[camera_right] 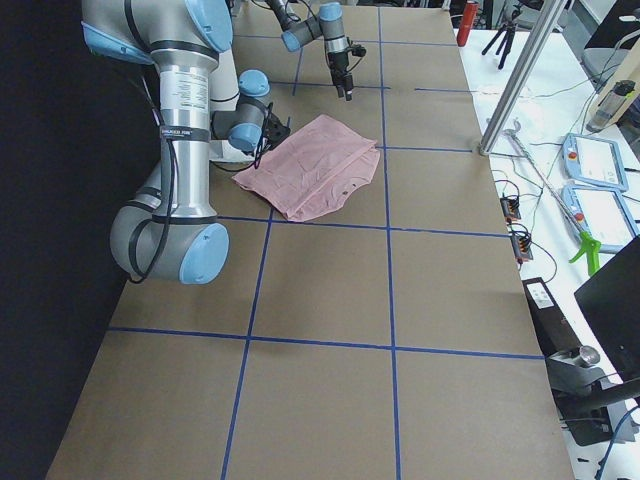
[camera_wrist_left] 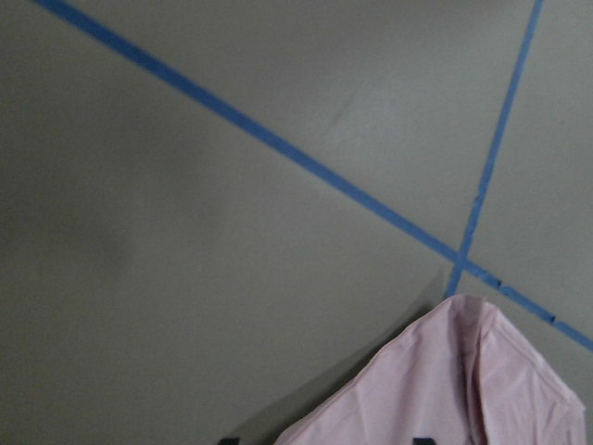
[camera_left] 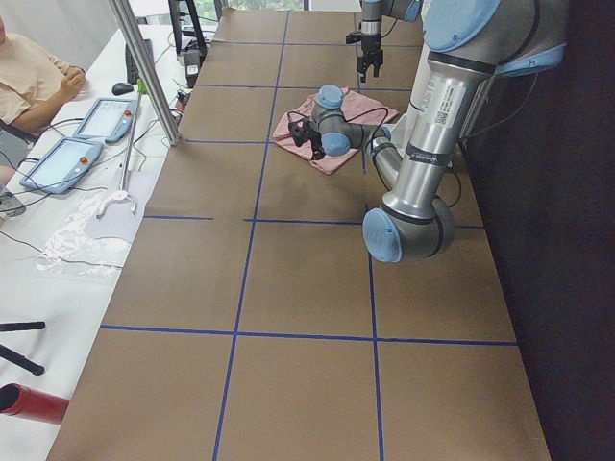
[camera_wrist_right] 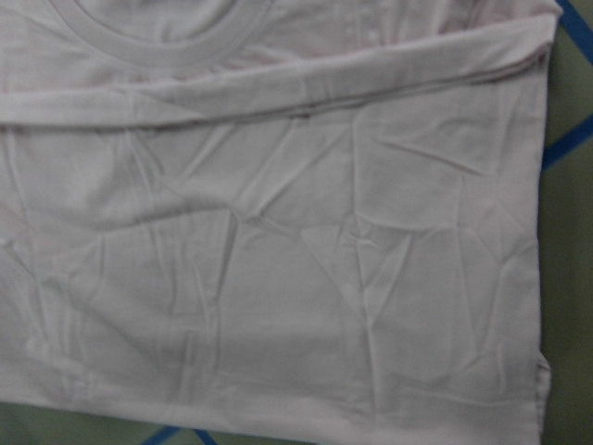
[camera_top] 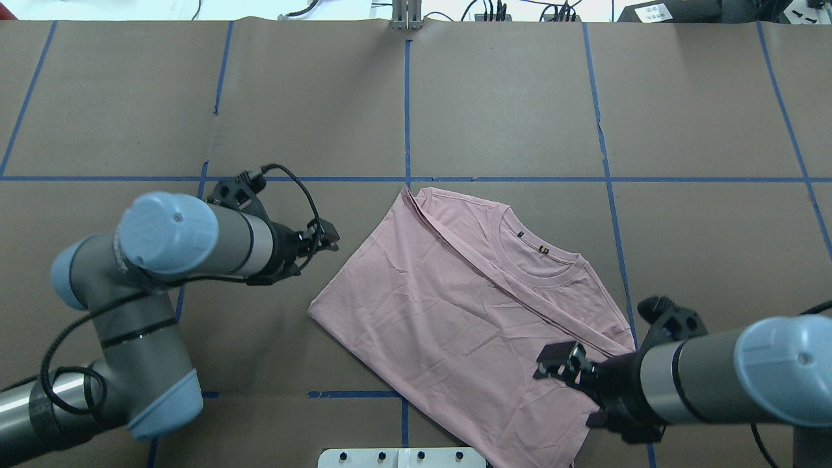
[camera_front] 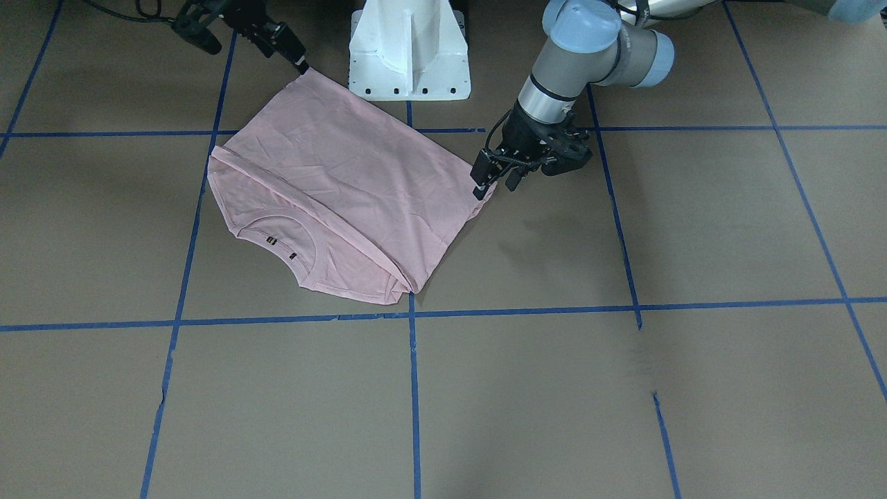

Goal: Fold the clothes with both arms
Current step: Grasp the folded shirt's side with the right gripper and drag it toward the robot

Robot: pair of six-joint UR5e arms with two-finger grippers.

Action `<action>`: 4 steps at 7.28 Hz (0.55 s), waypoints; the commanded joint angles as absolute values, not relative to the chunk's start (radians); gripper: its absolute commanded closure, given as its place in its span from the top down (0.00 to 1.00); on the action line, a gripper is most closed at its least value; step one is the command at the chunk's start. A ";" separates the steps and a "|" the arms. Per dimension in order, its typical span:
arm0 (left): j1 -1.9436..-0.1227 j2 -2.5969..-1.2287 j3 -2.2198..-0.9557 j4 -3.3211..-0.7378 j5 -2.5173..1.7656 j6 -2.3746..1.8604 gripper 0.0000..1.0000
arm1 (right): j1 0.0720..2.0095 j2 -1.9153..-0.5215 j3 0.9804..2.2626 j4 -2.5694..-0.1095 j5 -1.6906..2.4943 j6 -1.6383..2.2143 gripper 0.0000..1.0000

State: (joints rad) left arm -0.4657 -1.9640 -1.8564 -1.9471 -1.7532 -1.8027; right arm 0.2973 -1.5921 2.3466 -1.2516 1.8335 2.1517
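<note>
**T-shirt (camera_front: 346,180) folded once on the table (camera_front: 624,388), one end effector at each side**

Front view: the pink T-shirt lies flat and askew on the brown table, close to the white base (camera_front: 409,55). One half is folded over the other, so a plain panel covers most of it and the collar (camera_front: 305,239) shows along the edge farthest from the base. The left end effector (camera_front: 493,187) is at the shirt's corner on the view's right, its two fingers spread apart with nothing between them. The tip of the right end effector (camera_front: 301,64) is well above the shirt. I cannot tell how far it is open.

Overhead: the T-shirt (camera_top: 442,312) is mostly right of the centre tape line (camera_top: 407,117). The left end effector (camera_top: 322,239) is beside the shirt, clear of it. The right end effector (camera_top: 552,364) overlaps the shirt's near right part.

Left side view: the T-shirt (camera_left: 285,127) is far down the table. A seated person (camera_left: 29,77) and two tablets (camera_left: 106,120) are at a side table.

Right side view: the T-shirt (camera_right: 310,170) lies beside the near arm's wrist.

Left wrist view: one corner of the T-shirt (camera_wrist_left: 445,389) lies near a crossing of tape lines. Two dark fingertips at the bottom edge stand well apart.

Right wrist view: wrinkled pink cloth (camera_wrist_right: 278,278) fills the picture, with the fold edge and collar at the top. No fingers show.
</note>
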 commanded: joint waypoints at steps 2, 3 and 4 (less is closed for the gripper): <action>-0.379 -1.921 -1.850 -1.896 -1.720 -1.807 0.63 | 0.451 -1.562 2.315 -1.253 1.829 2.145 1.00; -0.371 -1.921 -1.839 -1.898 -1.718 -1.807 0.63 | 0.453 -1.537 2.274 -1.252 1.829 2.137 1.00; -0.370 -1.933 -1.838 -1.894 -1.721 -1.809 0.63 | 0.449 -1.502 2.252 -1.252 1.836 2.135 1.00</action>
